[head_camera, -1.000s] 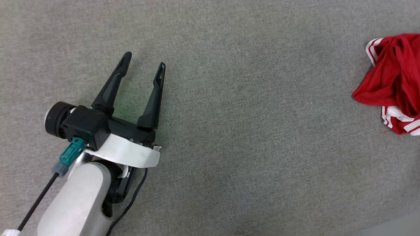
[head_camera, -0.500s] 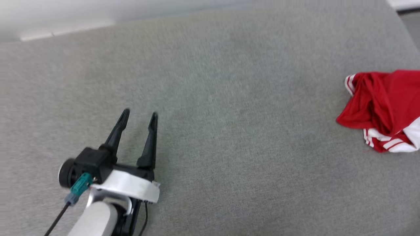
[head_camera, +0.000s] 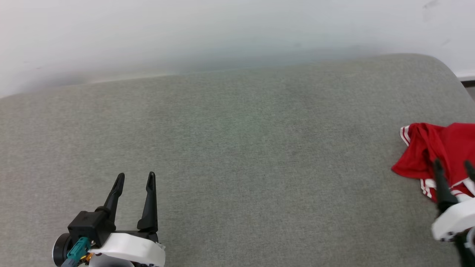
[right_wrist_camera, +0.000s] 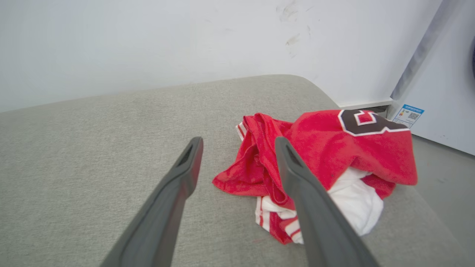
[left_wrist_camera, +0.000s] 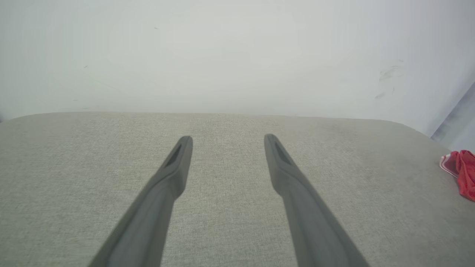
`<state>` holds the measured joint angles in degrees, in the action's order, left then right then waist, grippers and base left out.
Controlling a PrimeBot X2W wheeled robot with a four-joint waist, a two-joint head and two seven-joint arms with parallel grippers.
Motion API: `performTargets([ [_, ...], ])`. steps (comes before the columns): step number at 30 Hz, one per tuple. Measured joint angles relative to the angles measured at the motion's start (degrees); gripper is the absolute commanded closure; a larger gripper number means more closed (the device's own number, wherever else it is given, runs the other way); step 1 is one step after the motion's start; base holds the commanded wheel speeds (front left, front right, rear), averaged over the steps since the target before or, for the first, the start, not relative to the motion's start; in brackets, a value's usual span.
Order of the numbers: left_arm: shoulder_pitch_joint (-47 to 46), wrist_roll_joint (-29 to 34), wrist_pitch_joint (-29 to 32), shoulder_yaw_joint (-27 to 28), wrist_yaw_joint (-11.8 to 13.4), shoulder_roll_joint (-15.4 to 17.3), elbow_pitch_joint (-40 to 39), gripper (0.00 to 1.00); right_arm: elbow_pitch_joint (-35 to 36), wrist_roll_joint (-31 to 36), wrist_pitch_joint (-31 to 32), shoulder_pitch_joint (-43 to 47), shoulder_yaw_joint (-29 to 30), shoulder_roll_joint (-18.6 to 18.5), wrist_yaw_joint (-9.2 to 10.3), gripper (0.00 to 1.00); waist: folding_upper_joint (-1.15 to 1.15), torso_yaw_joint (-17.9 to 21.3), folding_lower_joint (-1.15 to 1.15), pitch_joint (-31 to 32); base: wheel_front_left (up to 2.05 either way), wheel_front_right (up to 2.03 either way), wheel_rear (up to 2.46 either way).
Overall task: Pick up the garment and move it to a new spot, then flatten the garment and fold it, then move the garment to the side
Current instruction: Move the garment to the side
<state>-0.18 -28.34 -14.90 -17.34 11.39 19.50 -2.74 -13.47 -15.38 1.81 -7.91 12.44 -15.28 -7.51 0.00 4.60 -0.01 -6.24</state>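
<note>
Left gripper held spread and empty at lower left of frame, right gripper held spread at lower right, pointed at crumpled red jersey, heaped on grey cushion

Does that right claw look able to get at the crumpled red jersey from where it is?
Probably yes: the right claw is open, pointing at the jersey, and nothing lies between them.
</note>
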Motion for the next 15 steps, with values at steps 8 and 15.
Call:
performTargets([
  [8, 0.85, -0.05, -0.01, 0.21, 0.12, 0.41, 0.69, 0.0, 11.33, 3.21, 1.48, 5.73, -7.88, 8.54, -0.01, 0.0, 0.0, -2.84, 0.0, 2.21, 0.0, 0.0, 0.0],
  [15, 3.27, -0.08, -0.01, 0.91, 0.58, 0.57, 1.37, 0.0, 16.72, 4.83, 1.35, 10.13, -10.53, 10.9, 0.0, 0.0, 0.0, -3.71, 0.0, 4.82, 0.0, 0.0, 0.0],
])
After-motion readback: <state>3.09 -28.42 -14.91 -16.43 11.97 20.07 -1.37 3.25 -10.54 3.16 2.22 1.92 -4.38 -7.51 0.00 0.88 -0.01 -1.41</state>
